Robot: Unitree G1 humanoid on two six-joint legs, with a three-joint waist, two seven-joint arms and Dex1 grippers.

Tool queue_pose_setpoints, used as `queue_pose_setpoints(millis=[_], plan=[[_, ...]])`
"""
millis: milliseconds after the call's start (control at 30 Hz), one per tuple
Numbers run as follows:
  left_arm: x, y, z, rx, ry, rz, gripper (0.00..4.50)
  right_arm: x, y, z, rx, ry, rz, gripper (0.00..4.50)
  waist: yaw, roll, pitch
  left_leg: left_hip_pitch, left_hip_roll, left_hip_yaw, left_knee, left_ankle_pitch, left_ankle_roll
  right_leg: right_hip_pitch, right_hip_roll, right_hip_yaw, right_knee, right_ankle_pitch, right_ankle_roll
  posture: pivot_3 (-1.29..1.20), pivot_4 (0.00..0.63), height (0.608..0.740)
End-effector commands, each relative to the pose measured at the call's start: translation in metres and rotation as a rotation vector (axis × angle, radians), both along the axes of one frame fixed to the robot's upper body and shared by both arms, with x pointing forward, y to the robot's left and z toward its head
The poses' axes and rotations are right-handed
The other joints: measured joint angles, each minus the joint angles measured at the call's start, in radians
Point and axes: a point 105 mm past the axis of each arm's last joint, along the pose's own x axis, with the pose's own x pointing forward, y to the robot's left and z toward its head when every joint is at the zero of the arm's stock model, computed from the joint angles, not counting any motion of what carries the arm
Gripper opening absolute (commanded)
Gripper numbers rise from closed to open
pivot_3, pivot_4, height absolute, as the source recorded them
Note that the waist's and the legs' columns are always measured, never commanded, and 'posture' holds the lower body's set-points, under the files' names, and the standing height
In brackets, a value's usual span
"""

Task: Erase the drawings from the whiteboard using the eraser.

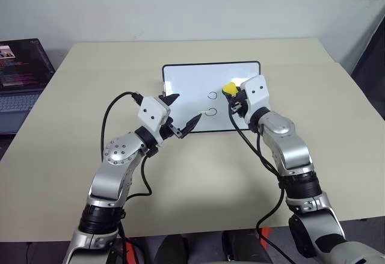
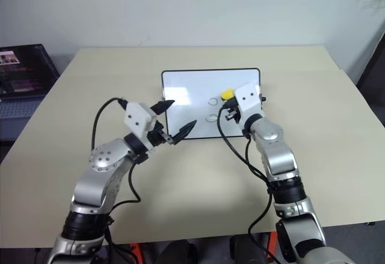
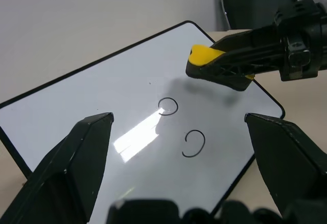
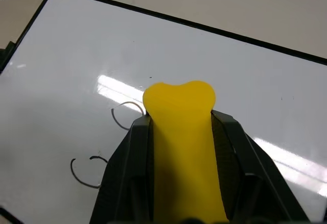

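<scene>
The whiteboard point(image 1: 186, 83) sits at the middle of the beige table. Two thin black loops of the drawings point(image 1: 212, 95) point(image 3: 194, 144) show around its middle, one nearer than the other. My right gripper point(image 1: 232, 94) is shut on the yellow eraser point(image 1: 229, 88), whose tip sticks out past the fingers point(image 4: 179, 101). The eraser hangs close over the board just right of the farther loop; whether it touches the board I cannot tell. My left gripper point(image 1: 186, 109) is open over the board's near left part, nothing between its fingers.
A laptop point(image 1: 21, 71) with a lit screen stands off the table's left side. The table point(image 1: 90, 95) has bare beige surface on every side of the board. Black cables loop from both wrists.
</scene>
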Motion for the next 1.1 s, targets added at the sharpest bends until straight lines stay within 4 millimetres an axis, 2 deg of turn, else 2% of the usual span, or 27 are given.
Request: queue_pose_setpoints(millis=[33, 600, 1100], plan=[[-0.007, 0.002, 0.014, -0.003, -0.05, -0.003, 4.5, -0.011, 0.004, 0.017, 0.035, -0.042, 0.023, 1.24, 0.0, 0.0, 0.0, 0.0, 0.0, 0.0, 0.0, 0.0, 0.0, 0.0, 0.0, 0.0, 0.0, 0.0, 0.0, 0.0, 0.15, 0.74], [-0.006, 0.003, 0.013, 0.013, -0.047, -0.003, 4.5, -0.006, 0.002, 0.016, 0.027, -0.044, 0.01, 1.24, 0.001, 0.0, 0.0, 0.0, 0.0, 0.0, 0.0, 0.0, 0.0, 0.0, 0.0, 0.0, 0.0, 0.0, 0.0, 0.0, 0.15, 0.74], [-0.017, 0.024, -0.022, 0.032, 0.048, 0.069, 4.5, 0.011, 0.003, 0.024, 0.021, -0.076, -0.003, 1.24, 0.0, 0.0, 0.0, 0.0, 0.0, 0.0, 0.0, 0.0, 0.0, 0.0, 0.0, 0.0, 0.0, 0.0, 0.0, 0.0, 0.15, 0.74]])
